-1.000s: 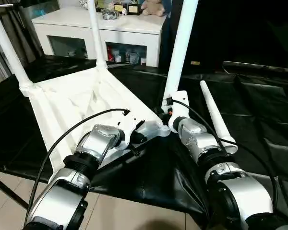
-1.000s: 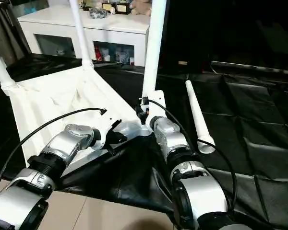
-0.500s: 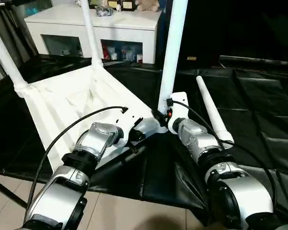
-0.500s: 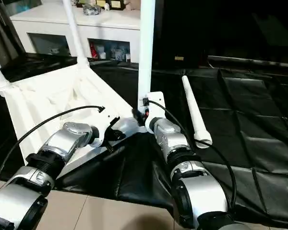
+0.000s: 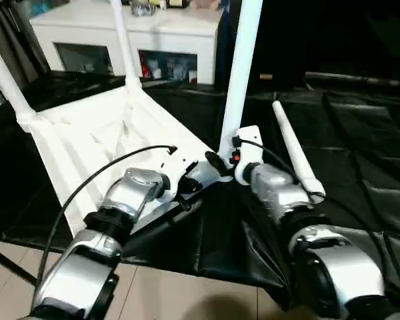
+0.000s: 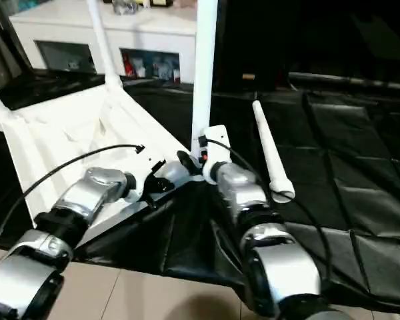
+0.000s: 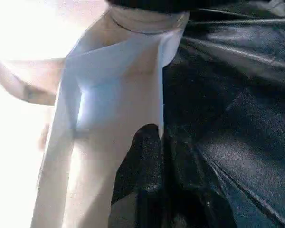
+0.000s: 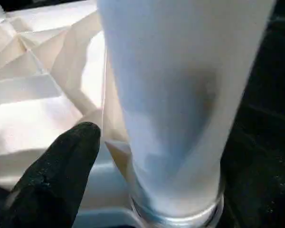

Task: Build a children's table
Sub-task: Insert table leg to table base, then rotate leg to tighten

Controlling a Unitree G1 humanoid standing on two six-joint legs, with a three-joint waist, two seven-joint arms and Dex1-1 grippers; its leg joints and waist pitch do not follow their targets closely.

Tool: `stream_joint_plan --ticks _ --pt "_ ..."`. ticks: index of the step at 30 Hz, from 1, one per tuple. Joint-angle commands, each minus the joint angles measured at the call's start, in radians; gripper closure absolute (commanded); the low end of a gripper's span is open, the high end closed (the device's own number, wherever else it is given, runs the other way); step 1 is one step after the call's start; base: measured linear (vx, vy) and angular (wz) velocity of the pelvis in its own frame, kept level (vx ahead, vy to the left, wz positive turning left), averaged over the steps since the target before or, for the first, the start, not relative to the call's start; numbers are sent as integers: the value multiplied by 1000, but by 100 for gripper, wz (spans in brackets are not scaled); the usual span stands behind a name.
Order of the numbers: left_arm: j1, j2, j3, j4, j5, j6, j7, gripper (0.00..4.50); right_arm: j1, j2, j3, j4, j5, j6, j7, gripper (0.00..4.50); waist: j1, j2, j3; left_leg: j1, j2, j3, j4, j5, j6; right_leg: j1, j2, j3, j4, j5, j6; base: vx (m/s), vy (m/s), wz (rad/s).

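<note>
White upright leg (image 5: pixel 240 73) cut off by frame; right hand (image 5: pixel 219 162) tips obscured.

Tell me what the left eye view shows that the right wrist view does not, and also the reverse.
The left eye view adds the white cabinet, two far legs standing on the upturned table, and a loose leg lying on the black sheet.
The right wrist view adds a close look at the near leg seated in its corner socket, with a black finger beside it, apart from it.
Both share the upright near leg and the table's ribbed underside.
</note>
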Motion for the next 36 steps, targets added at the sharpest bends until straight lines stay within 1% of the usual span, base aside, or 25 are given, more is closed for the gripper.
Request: stream_joint_plan --ticks 1,2,3,4,5,7,8,9,10,11,12,14,15,16,17,19,21,22,24,25,26,28,31,33,36 --pt "34 9 -34 -33 4 -2 -39 450 53 -1 79 8 -32 34 142 40 2 3 -39 8 72 -21 -70 -325 15 8 -71 51 -75 -193 -182 0 0 0" --pt "34 9 -34 -33 4 -2 -39 450 53 -1 79 8 -32 34 142 40 3 1 -39 5 72 -20 -68 -323 21 8 -72 51 -74 -191 -187 0 0 0" --pt "47 26 -44 -60 4 -22 -69 450 66 -22 94 -19 -35 35 188 40 5 3 -45 1 71 -16 -61 -282 33 10 -74 51 -70 -168 -206 0 0 0" --pt "47 26 -44 -60 4 -22 -69 450 66 -22 94 -19 -35 35 188 40 5 3 -45 1 71 -16 -61 -282 33 10 -74 51 -70 -168 -206 60 -38 1" --pt "61 43 -50 -94 -1 -19 -96 450 80 -46 108 -51 -38 36 239 40 4 1 -49 -6 68 -12 -53 -213 47 13 -69 48 -59 -78 -223 60 -38 1" --pt "73 57 -56 -122 -6 -24 -123 450 92 -66 119 -77 -38 37 279 40 11 3 -58 -16 62 -7 -33 -82 94 22 -66 41 -38 118 -250 57 -32 -1" --pt "87 73 -60 -157 -13 -16 -150 450 105 -88 129 -109 -35 41 327 40 11 6 -63 -17 63 -7 -28 -48 104 22 -65 39 -31 166 -257 53 -28 -1" --pt "104 93 -66 -198 -20 -13 -181 450 120 -112 142 -145 -31 42 376 40 13 8 -67 -23 62 -5 -16 5 120 21 -60 37 -18 265 -264 0 0 0" --pt "121 111 -70 -237 -27 -5 -206 450 135 -132 154 -180 -29 44 415 40 15 5 -67 -26 59 -6 -12 18 126 22 -56 35 -14 309 -261 0 0 0" --pt "141 132 -73 -280 -36 -3 -233 450 152 -154 165 -221 -22 51 459 40 15 7 -72 -25 59 -4 -3 31 143 17 -53 34 -6 379 -266 0 0 0" --pt "143 133 -74 -284 -36 -3 -235 450 153 -156 166 -224 -22 51 462 40 16 7 -74 -28 59 -7 1 42 151 20 -50 32 0 419 -265 0 0 0" --pt "174 163 -76 -348 -55 8 -276 450 179 -184 178 -286 -6 62 521 40 14 5 -73 -30 58 -6 2 30 153 16 -46 30 0 408 -265 0 0 0" --pt "177 166 -77 -355 -56 10 -280 450 182 -186 179 -292 -5 64 527 40 15 7 -71 -30 59 -5 1 10 150 13 -47 29 -3 379 -266 0 0 0" --pt "211 201 -82 -420 -81 10 -333 450 208 -215 195 -356 14 74 591 40 13 7 -66 -28 64 -5 -5 -50 133 11 -49 31 -11 279 -270 0 0 0" --pt "213 203 -83 -424 -82 10 -336 450 210 -216 196 -360 15 74 595 40 16 9 -66 -26 67 -8 -7 -71 124 14 -50 30 -12 241 -265 0 0 0" --pt "240 227 -83 -474 -103 14 -367 450 231 -239 209 -413 31 86 646 40 13 11 -61 -24 68 -7 -13 -120 99 9 -49 34 -19 140 -264 0 0 0" --pt "251 235 -81 -497 -112 19 -376 450 241 -248 213 -440 39 97 665 40 16 13 -60 -18 72 -5 -14 -146 86 5 -49 37 -22 105 -265 0 0 0" --pt "259 241 -80 -512 -118 16 -385 450 247 -253 216 -455 44 100 678 40 20 11 -57 -19 71 -4 -15 -171 73 4 -51 40 -25 56 -263 0 0 0" --pt "266 247 -80 -524 -123 14 -392 450 252 -257 218 -468 48 102 687 40 26 11 -56 -18 70 -3 -15 -180 56 1 -51 42 -26 21 -257 -28 2 2" --pt "276 259 -81 -541 -126 14 -404 450 257 -259 219 -480 49 102 694 40 26 6 -57 -19 69 -3 -16 -176 52 4 -52 42 -25 14 -251 0 0 0" --pt "282 267 -82 -553 -128 16 -411 450 261 -261 220 -490 49 103 699 40 27 8 -58 -22 69 -5 -16 -170 50 5 -53 42 -23 15 -249 0 0 0" --pt "291 278 -82 -569 -129 21 -417 450 269 -264 224 -510 50 110 702 40 27 6 -60 -24 67 -5 -13 -148 56 5 -53 42 -21 33 -237 0 0 0" --pt "296 286 -80 -581 -130 29 -418 450 275 -265 230 -525 50 116 702 40 28 4 -63 -25 63 -4 -7 -110 67 6 -49 41 -16 78 -242 0 0 0" --pt "296 290 -77 -580 -129 33 -416 450 274 -262 234 -520 51 112 698 40 29 6 -64 -26 62 -4 -3 -96 73 5 -49 40 -12 95 -248 0 0 0" --pt "297 293 -76 -580 -127 36 -415 450 272 -255 229 -520 66 126 703 76 28 6 -67 -26 61 -4 1 -83 80 6 -47 39 -9 120 -255 0 0 0"
